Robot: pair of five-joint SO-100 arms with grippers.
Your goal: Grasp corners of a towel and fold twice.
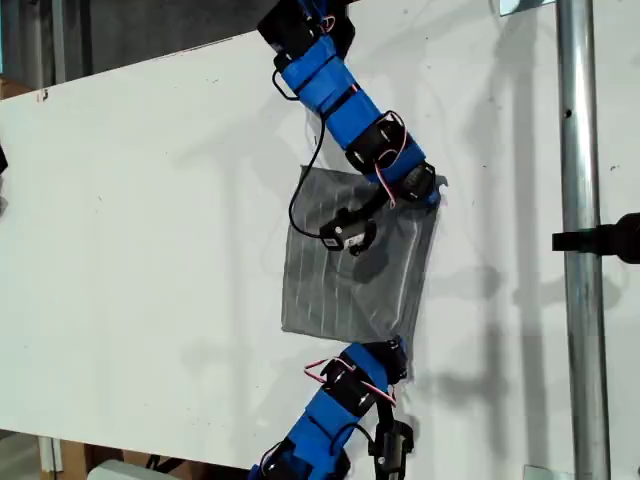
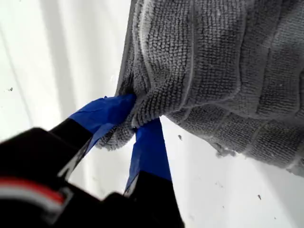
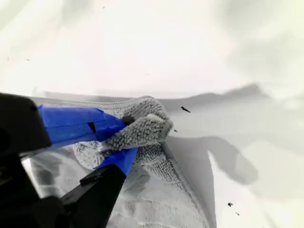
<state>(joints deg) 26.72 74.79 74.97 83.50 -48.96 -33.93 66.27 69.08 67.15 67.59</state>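
While both grippers pinch corners, the towel's right side is lifted off the table.

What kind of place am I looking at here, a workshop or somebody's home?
Probably a robotics lab or workshop bench rather than a home: a bare white table, a metal pole at the exterior view's right, and blue arms gripping a grey towel.

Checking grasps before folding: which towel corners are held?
The two corners at the exterior view's right; the two at its left lie flat, untouched.
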